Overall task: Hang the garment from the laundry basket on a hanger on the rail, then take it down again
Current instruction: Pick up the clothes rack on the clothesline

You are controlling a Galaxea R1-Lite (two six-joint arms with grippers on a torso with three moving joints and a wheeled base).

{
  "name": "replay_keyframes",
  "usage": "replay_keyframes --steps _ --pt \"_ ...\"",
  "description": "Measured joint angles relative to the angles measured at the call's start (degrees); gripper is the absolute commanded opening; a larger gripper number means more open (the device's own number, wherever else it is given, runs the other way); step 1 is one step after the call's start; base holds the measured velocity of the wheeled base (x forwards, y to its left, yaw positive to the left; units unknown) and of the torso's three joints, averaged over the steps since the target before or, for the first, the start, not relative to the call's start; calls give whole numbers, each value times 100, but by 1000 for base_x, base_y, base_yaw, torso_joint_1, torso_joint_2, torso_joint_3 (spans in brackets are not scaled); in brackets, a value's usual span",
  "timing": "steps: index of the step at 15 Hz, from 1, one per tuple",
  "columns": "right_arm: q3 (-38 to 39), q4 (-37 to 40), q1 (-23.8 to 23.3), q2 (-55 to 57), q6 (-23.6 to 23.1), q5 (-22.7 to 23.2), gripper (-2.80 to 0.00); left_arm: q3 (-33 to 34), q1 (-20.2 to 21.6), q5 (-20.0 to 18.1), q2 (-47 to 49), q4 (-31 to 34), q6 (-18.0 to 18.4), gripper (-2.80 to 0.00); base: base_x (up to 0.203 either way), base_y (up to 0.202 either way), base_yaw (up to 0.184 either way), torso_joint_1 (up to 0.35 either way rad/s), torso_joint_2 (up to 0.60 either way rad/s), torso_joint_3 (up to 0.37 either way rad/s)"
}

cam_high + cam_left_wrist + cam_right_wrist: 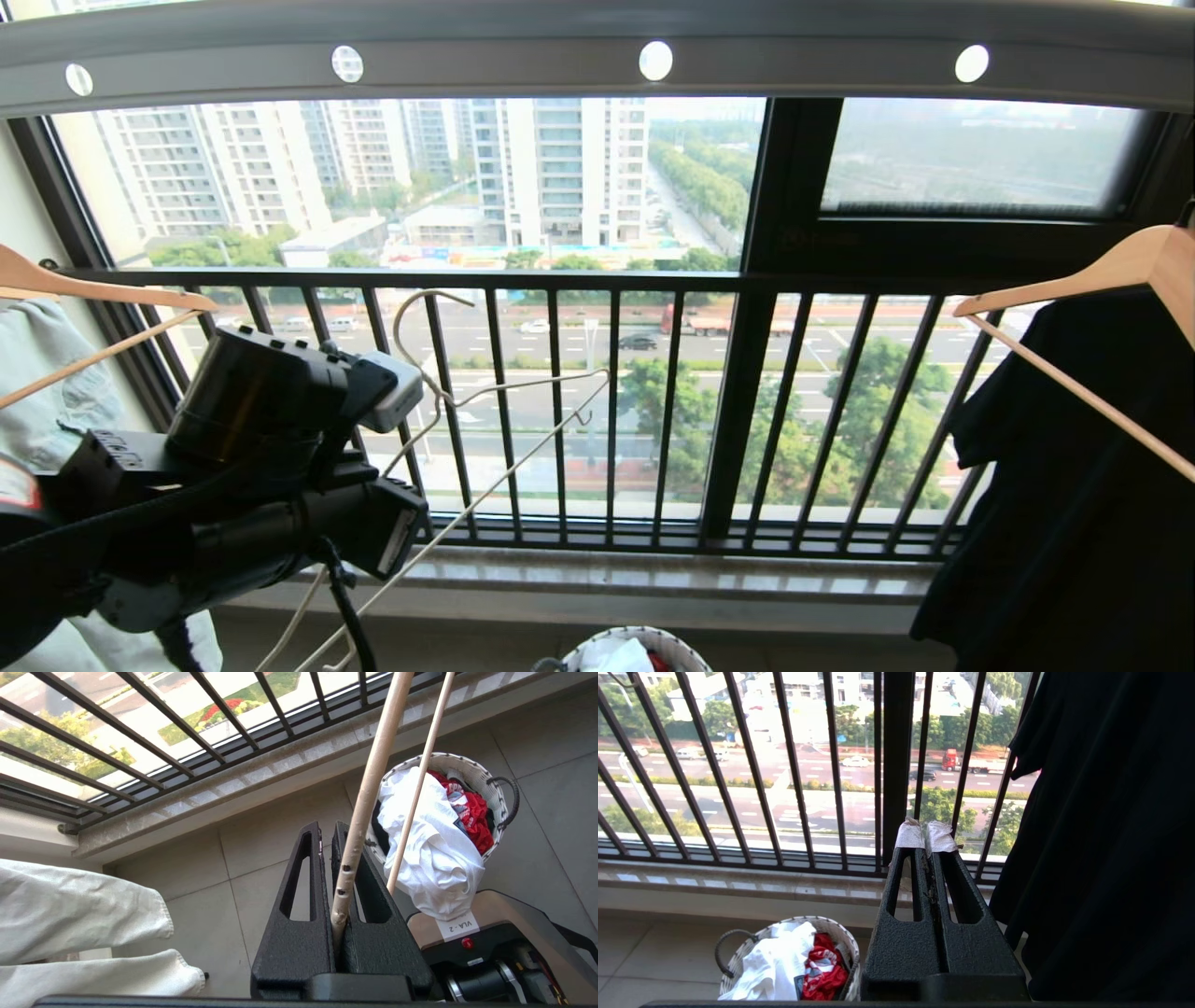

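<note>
Left end effector (337, 872) clamped on one hanger (504, 392), two wooden hangers (103, 299), one laundry basket (490, 788).

Pincer (334, 858) fingers are rough matt black plastic, hanger (369, 788) looks chipped painted wire, basket (495, 793) woven, shirt (430, 858) soft cotton.

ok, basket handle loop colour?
Dark, near black, on the white woven laundry basket; handle shows best in the left wrist view.
</note>
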Motion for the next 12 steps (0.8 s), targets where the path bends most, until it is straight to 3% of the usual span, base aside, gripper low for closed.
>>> replay_keyframes --steps 2,6,10,12 --pt "0 0 2 0 0 -2 -280 146 132 -350 366 -452 81 -280 0 0 0 0 0 0" --pt "0 0 0 0 0 -2 -280 285 338 -814 574 -449 148 -280 0 0 0 0 0 0" --pt "0 0 2 0 5 0 -280 630 461 -1950 446 -464 688 -280 0 0 0 0 0 0" --pt "0 0 4 0 2 -1 -280 726 486 -2038 398 -460 801 -280 0 0 0 0 0 0"
